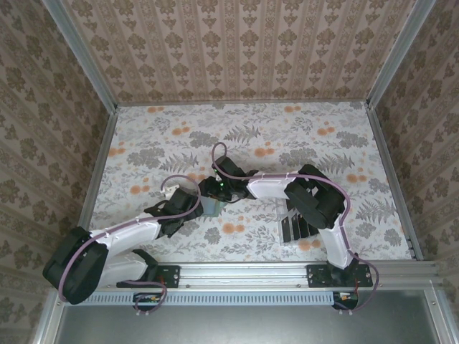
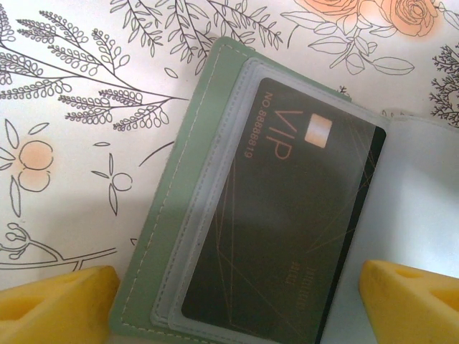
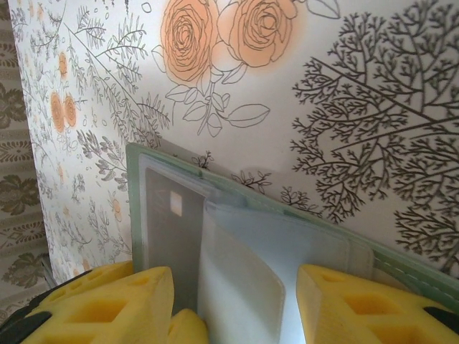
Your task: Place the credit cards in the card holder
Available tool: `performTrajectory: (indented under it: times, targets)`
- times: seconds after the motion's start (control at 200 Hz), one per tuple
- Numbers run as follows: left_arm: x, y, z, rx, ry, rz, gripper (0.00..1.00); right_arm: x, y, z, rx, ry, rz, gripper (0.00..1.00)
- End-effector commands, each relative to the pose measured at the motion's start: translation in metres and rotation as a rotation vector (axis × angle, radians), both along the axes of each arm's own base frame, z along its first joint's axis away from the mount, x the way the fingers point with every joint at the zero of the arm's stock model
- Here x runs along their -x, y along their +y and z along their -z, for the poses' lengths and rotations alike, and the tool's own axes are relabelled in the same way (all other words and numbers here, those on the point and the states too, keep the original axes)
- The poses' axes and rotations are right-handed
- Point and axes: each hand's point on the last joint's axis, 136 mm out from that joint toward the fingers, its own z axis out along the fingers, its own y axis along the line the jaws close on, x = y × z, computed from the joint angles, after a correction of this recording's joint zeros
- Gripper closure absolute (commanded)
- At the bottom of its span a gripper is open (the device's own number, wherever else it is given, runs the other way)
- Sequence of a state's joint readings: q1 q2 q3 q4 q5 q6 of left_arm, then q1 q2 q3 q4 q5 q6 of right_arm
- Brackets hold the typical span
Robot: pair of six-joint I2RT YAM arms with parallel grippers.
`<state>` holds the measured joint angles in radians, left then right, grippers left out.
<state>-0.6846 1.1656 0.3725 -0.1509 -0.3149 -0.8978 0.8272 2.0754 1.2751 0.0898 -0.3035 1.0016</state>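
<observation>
The sage-green card holder (image 1: pixel 212 208) lies open on the flowered table between my two grippers. In the left wrist view its green cover (image 2: pixel 179 201) frames a clear sleeve with a black VIP credit card (image 2: pixel 287 229) inside. My left gripper (image 2: pixel 237 308) hangs just above it, jaws wide open and holding nothing. In the right wrist view the card holder (image 3: pixel 133 201) shows the same card (image 3: pixel 168 244) behind plastic. A loose clear sleeve leaf (image 3: pixel 251 287) stands up between the spread fingers of my right gripper (image 3: pixel 233 308), which pinch nothing. More black credit cards (image 1: pixel 295 228) stand in a rack.
The clear slotted rack (image 1: pixel 287 240) stands at the near right, beside the right arm's base. Patterned walls enclose the table on three sides, and a metal rail (image 1: pixel 251 272) runs along the near edge. The two grippers (image 1: pixel 208 197) are close together over the card holder.
</observation>
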Motion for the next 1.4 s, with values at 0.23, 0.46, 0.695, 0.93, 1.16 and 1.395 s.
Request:
performTrajectory:
  times: [0.23, 0.46, 0.695, 0.93, 1.16, 1.395]
  targets:
    - [0.027, 0.031, 0.013, -0.085, 0.091, -0.032, 0.03, 0.008, 0.015, -0.02, -0.044, -0.002, -0.048, 0.5]
    - [0.02, 0.042, -0.046, -0.009, -0.085, -0.087, 0.0, 0.01, 0.03, -0.038, -0.067, -0.022, -0.071, 0.5]
    - [0.021, 0.044, -0.06, 0.035, -0.113, -0.11, 0.0, 0.012, 0.053, -0.026, -0.052, 0.003, -0.105, 0.5]
    - [0.022, 0.043, -0.056, 0.04, -0.097, -0.108, 0.0, 0.012, 0.066, -0.008, -0.026, 0.025, -0.127, 0.5]
    - [0.022, 0.041, -0.055, 0.04, -0.093, -0.098, 0.0, 0.02, 0.057, 0.001, -0.002, 0.032, -0.135, 0.5]
    - [0.021, 0.04, -0.055, 0.032, -0.082, -0.086, 0.0, 0.039, 0.03, 0.027, 0.104, 0.05, -0.19, 0.5]
